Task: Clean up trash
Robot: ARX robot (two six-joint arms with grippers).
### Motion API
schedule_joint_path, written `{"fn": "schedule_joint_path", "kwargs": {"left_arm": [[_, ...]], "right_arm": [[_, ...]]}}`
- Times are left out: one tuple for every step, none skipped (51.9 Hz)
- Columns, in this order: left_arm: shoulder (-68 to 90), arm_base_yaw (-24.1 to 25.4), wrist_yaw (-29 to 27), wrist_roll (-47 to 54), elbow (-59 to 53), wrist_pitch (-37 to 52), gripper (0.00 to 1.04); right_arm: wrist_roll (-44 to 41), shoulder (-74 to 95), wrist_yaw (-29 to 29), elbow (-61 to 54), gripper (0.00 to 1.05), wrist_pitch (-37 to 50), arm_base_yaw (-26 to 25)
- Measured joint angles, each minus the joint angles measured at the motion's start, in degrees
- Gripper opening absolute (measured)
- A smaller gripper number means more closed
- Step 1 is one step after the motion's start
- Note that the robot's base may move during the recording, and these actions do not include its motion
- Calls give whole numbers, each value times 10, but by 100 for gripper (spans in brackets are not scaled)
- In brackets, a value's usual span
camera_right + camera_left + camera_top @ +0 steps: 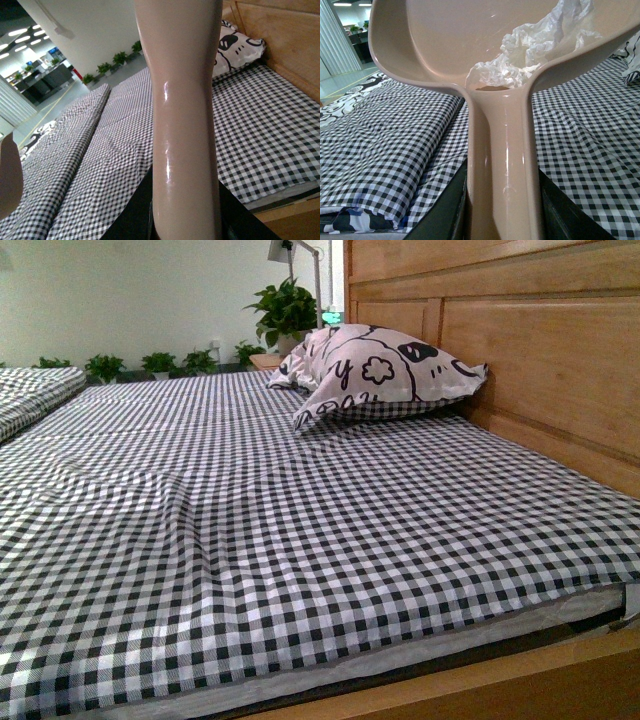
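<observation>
In the left wrist view the trash (pixel 530 50), a wrinkly white lump of tissue, lies inside the pan of the pink dustpan (pixel 445 45), close to where the handle joins. My left gripper (pixel 502 220) is shut on the dustpan's long handle, held above the checked bed. In the right wrist view the pale pink brush handle (pixel 185 125) rises between the dark jaws of my right gripper (pixel 185 220), which is shut on it. The brush's head is out of view. Neither arm shows in the front view.
The bed's black-and-white checked sheet (pixel 300 540) fills the front view, with a patterned pillow (pixel 375 370) against the wooden headboard (pixel 540 350). The bed's wooden front edge (pixel 520 685) runs along the near side. Potted plants (pixel 285 310) stand behind. A folded checked quilt (pixel 30 390) lies left.
</observation>
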Motion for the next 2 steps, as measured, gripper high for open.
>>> {"fn": "schedule_joint_path", "kwargs": {"left_arm": [[0, 0, 0, 0, 0, 0, 27], [0, 0, 0, 0, 0, 0, 27]], "right_arm": [[0, 0, 0, 0, 18, 0, 0], [0, 0, 0, 0, 18, 0, 0]]}}
